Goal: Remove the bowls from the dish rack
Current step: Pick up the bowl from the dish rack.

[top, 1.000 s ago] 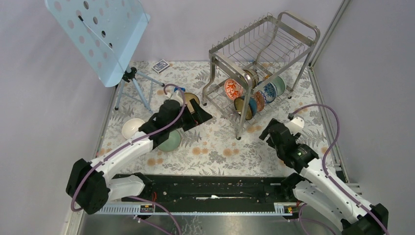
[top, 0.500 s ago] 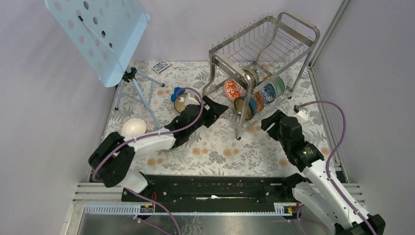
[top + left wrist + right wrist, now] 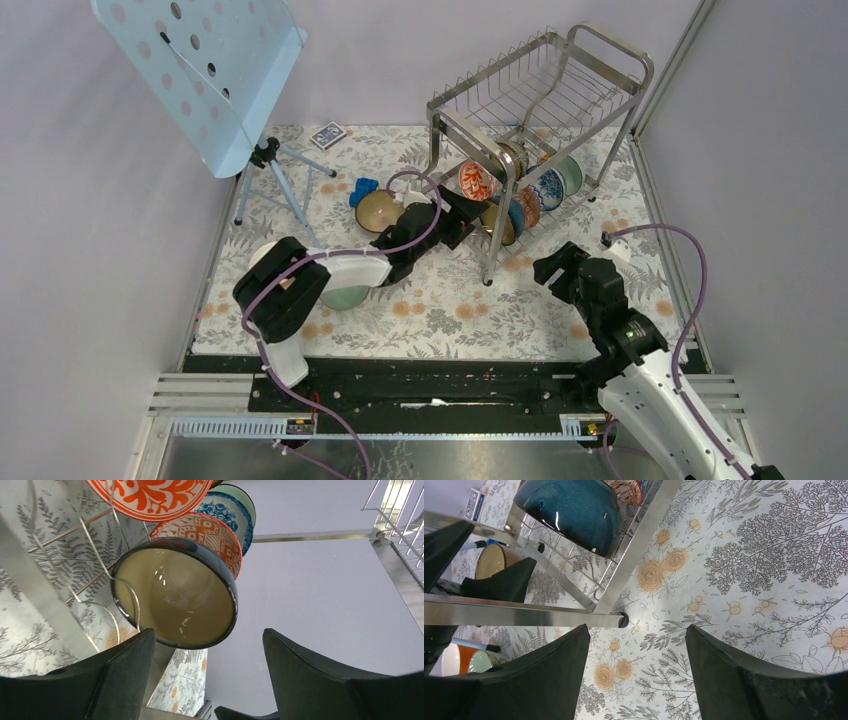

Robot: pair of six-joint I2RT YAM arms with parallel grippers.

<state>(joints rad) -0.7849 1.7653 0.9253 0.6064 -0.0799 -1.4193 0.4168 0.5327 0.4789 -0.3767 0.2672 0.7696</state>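
Dark tan-lined bowl (image 3: 175, 600) on edge in dish rack (image 3: 524, 612), just ahead of left gripper (image 3: 207, 640), jaws apart; right gripper (image 3: 636, 640) farther, also apart.

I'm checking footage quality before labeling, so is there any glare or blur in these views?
Left wrist: small glints inside the tan-lined bowl; the gripper fingers are dark. Right wrist: bright glint on the teal bowl, sheen on the rack tube. Top external: even, soft light.
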